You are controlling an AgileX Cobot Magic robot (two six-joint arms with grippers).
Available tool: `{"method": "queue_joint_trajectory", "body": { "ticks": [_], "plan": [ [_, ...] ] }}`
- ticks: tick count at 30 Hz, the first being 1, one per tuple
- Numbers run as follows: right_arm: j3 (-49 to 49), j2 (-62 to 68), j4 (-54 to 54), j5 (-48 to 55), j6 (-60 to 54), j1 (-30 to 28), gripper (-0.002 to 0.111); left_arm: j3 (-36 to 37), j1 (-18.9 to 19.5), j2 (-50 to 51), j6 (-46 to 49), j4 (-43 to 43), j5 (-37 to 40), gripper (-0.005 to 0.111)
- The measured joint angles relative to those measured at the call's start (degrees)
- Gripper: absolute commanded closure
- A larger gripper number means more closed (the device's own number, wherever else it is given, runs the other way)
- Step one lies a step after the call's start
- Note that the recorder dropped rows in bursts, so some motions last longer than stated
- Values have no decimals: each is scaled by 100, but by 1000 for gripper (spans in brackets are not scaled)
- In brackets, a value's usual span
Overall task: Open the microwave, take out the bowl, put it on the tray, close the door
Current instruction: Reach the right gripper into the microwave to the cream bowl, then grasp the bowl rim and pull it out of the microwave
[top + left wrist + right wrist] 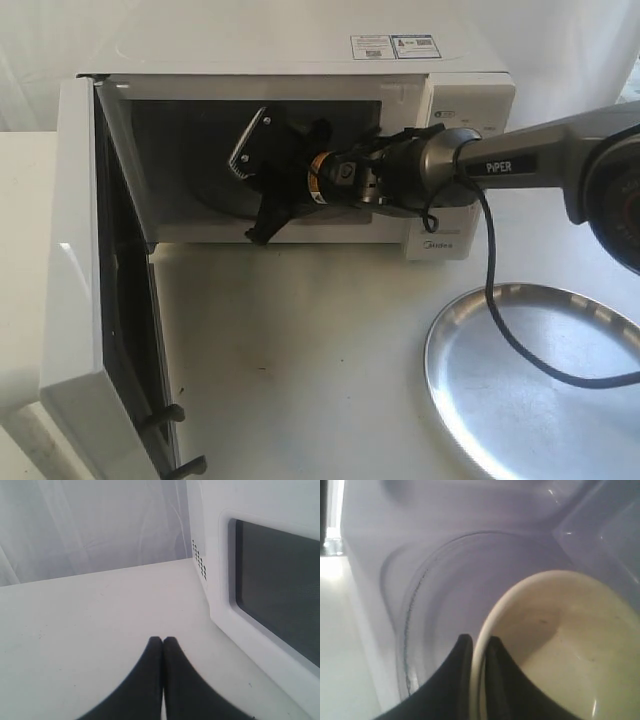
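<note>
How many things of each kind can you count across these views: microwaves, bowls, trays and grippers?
Microwave: 1
Bowl: 1
Tray: 1
Grippers: 2, left gripper and right gripper
Total: 5

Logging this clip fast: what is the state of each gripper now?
Left gripper: closed, empty.
Right gripper: closed on the rim of the bowl, inside the microwave.
</note>
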Motion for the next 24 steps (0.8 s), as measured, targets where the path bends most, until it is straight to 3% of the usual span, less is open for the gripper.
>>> {"method": "queue_joint_trajectory", "body": {
  "ticks": [5, 10, 18, 24],
  "plan": [
    [92, -67, -386, -480, 869, 12, 108, 0, 0, 0, 0, 0, 0, 107],
    [566, -547, -1473, -665, 1920, 155, 108, 0, 0, 0, 0, 0, 0, 107],
    [2160, -2189, -2835, -832, 3695, 230, 108, 0, 0, 0, 0, 0, 0, 107],
    [3636, -3922, -3015, -916, 4204, 335, 108, 0, 0, 0, 0, 0, 0, 107]
  ]
}}
